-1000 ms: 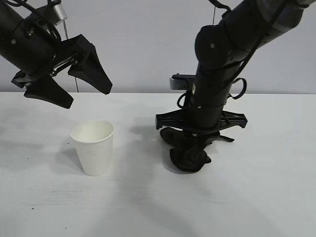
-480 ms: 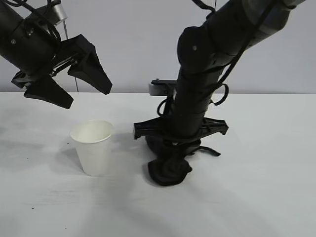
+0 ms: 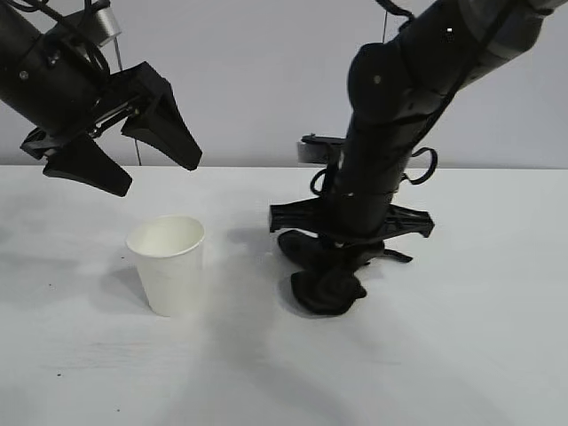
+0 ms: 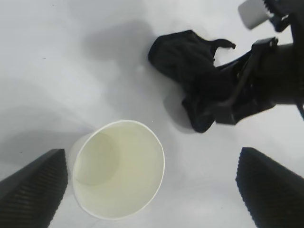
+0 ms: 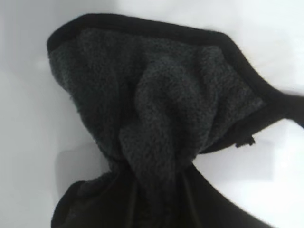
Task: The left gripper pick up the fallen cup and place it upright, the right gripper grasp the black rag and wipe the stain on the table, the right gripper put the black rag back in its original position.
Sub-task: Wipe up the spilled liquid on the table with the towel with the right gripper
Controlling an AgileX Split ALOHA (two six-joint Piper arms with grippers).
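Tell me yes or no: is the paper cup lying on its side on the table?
No, in the exterior view the cup stands upright on the table with its open mouth facing up.

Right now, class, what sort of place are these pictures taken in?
Probably a robot test bench or lab: two black robot arms, the left gripper and right gripper, work over a bare white table holding only a paper cup and a black rag, before a plain grey wall.

One white cup (image 3: 168,264) standing at left, one black rag (image 3: 328,271) bunched at centre right, two black grippers, the left gripper (image 3: 124,146) above the cup, the right gripper (image 3: 342,257) on the rag, one table (image 3: 461,355)
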